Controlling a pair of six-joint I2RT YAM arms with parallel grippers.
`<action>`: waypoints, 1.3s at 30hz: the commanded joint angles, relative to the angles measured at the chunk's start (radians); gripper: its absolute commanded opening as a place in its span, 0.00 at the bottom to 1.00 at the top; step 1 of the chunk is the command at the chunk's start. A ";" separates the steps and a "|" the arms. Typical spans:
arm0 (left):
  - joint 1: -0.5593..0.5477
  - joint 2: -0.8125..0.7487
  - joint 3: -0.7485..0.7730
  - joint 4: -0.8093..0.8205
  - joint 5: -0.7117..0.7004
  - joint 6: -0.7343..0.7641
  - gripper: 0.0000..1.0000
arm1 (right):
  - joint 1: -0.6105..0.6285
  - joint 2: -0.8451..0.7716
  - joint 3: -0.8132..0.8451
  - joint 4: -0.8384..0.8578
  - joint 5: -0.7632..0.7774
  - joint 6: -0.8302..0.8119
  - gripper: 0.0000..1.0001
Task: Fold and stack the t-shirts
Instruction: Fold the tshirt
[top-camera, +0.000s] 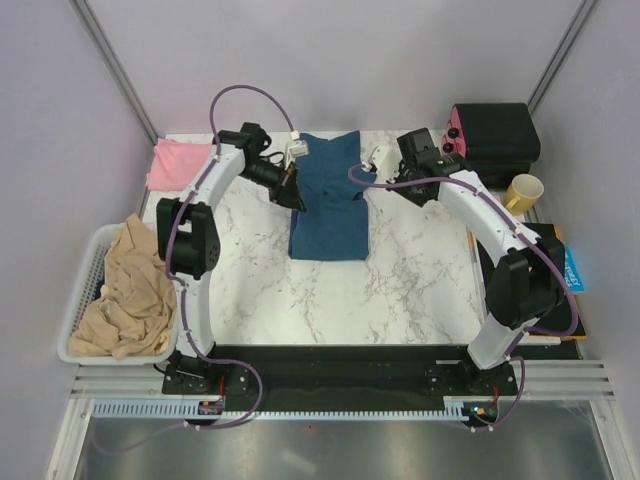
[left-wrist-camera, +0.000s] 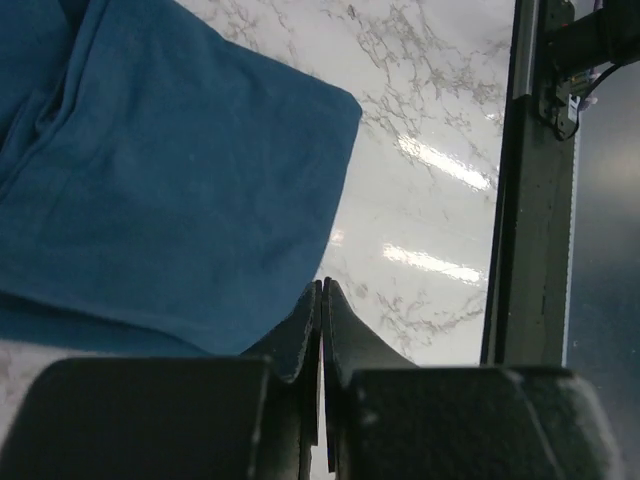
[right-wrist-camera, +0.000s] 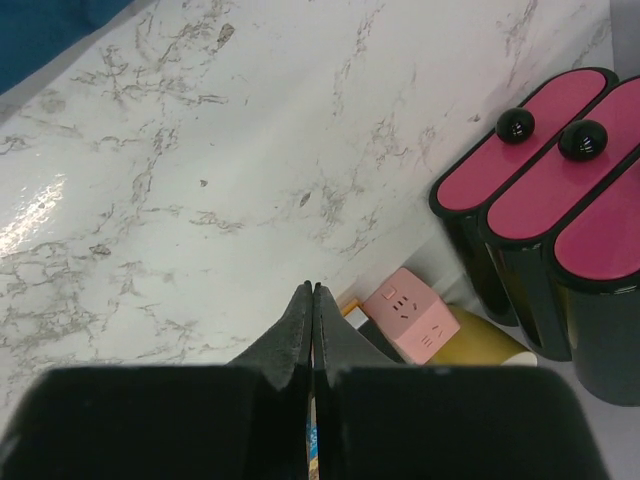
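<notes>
The dark teal-blue t-shirt (top-camera: 330, 200) lies folded into a narrow rectangle at the back middle of the marble table; its lower corner also fills the left wrist view (left-wrist-camera: 170, 180). Flat at the back left corner lies the pale pink t-shirt (top-camera: 180, 162). My left gripper (top-camera: 297, 203) (left-wrist-camera: 323, 285) hangs at the blue shirt's left edge, shut, with nothing between its fingers. My right gripper (top-camera: 383, 168) (right-wrist-camera: 312, 288) is just off the shirt's upper right side, over bare marble, shut and empty.
A white basket (top-camera: 75, 300) holding a beige cloth (top-camera: 130, 290) sits at the left edge. A black box with pink lids (top-camera: 495, 135) (right-wrist-camera: 540, 200), a yellow mug (top-camera: 522, 190), a pink power cube (right-wrist-camera: 410, 322) and a blue book (top-camera: 573, 270) crowd the right side.
</notes>
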 joint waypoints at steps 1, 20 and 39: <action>-0.061 0.133 0.200 -0.028 0.069 -0.045 0.02 | -0.002 -0.047 -0.001 -0.035 -0.025 0.006 0.01; -0.080 0.365 0.295 0.072 -0.247 -0.203 0.02 | -0.003 -0.027 0.061 -0.034 -0.051 0.004 0.03; -0.081 0.337 0.281 0.173 -0.306 -0.282 0.02 | 0.020 -0.027 0.081 -0.041 -0.088 0.000 0.10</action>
